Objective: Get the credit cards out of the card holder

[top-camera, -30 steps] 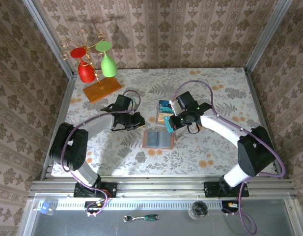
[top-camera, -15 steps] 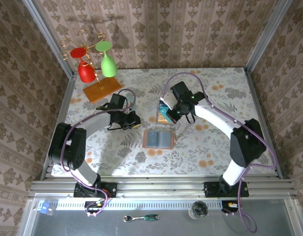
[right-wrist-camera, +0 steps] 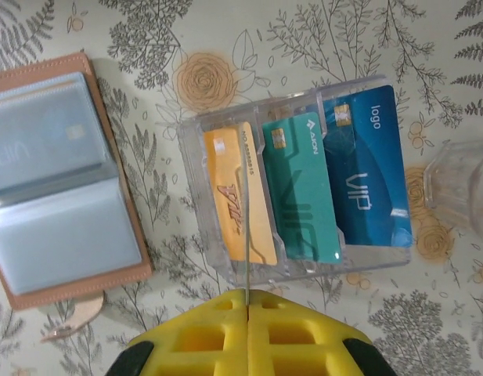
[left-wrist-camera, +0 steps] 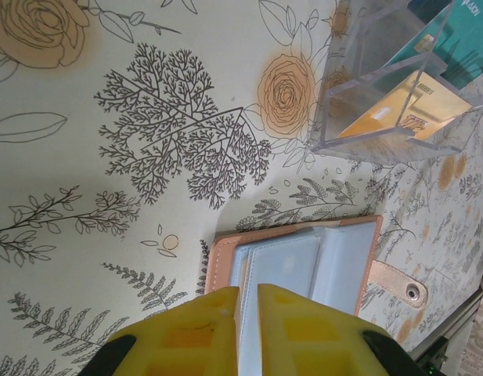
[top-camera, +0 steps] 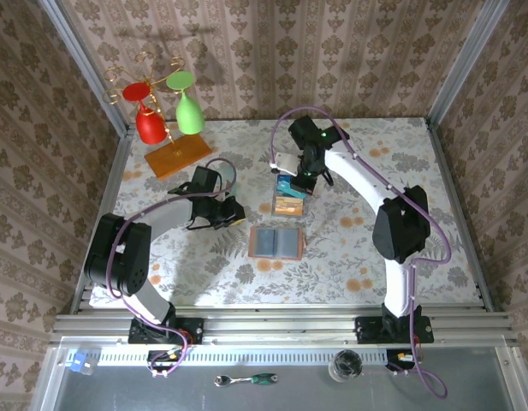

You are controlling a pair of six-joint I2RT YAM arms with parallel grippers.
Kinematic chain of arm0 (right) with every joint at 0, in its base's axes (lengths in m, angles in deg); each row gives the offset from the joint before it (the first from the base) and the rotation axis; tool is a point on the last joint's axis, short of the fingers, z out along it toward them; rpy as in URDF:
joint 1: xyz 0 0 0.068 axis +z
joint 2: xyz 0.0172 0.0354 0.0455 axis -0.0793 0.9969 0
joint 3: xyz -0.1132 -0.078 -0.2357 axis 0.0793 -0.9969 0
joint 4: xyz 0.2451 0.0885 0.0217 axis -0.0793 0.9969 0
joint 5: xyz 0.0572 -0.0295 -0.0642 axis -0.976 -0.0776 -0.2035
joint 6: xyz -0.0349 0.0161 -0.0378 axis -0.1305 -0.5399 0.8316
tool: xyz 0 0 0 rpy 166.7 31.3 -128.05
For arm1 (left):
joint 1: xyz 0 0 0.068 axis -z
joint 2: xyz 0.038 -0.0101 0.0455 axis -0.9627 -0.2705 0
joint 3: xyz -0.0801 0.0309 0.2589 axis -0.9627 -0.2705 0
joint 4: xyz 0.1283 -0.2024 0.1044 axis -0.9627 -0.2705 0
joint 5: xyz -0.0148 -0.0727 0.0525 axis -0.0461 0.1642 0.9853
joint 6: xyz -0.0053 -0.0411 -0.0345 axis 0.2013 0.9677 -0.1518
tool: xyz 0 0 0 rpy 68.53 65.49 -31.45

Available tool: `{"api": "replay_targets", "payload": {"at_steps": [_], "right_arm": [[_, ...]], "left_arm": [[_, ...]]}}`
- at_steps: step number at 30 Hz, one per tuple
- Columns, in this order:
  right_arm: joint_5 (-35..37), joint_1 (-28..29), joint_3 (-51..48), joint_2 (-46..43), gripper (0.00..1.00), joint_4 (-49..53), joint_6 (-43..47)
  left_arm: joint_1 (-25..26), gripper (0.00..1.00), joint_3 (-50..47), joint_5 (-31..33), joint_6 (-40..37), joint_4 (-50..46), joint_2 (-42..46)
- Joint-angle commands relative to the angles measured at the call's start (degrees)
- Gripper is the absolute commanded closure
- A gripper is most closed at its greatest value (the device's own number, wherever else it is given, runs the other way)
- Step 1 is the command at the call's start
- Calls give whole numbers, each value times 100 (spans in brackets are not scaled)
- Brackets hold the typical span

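Right tool (right-wrist-camera: 246,304): yellow jaws pressed together, no gap, pinching what reads as a credit card (right-wrist-camera: 244,219) seen edge-on, a thin straight line running from the seam out over the clear plastic box (right-wrist-camera: 192,180). Tool hangs above that box, which sits on the floral worktop (top-camera: 366,257) just beyond the card holder (top-camera: 275,242). Box has three slots side by side, one card lying in each: orange card (right-wrist-camera: 225,196), teal-green card (right-wrist-camera: 304,188), blue VIP card (right-wrist-camera: 370,172). Edge-on card lines up over the orange one; can't tell if it touches the box. Left tool (left-wrist-camera: 249,301): jaws narrow, a slim slit between the yellow pads, nothing in it. Overhead view puts it just off the holder's far-left corner, pointing at the holder; contact with the holder not clear. Card holder lies open flat, pockets up, mid-worktop between the two arms: brown border, grey-blue see-through pockets, snap tab (left-wrist-camera: 398,288) sticking out one side. Pale chip card (right-wrist-camera: 45,141) shows through one pocket. Far-left corner: orange wooden rack base (top-camera: 178,157) with a red glass (top-camera: 150,124) and green glass (top-camera: 189,111) hanging upside down above it, well apart from the holder and box.
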Motion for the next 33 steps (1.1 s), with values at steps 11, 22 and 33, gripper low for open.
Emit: {"api": "replay_targets", "payload": {"at_steps": [11, 22, 33], "right_arm": [[-14, -187, 2021, 1093, 100, 1942, 847], [98, -196, 2813, 1810, 100, 2031, 1052], [177, -197, 2917, 2172, 100, 1981, 1048]], "left_arm": [[-48, 85, -115, -81, 51, 339, 33], [-55, 85, -138, -37, 47, 285, 20], [-55, 85, -143, -68, 82, 324, -134]]}}
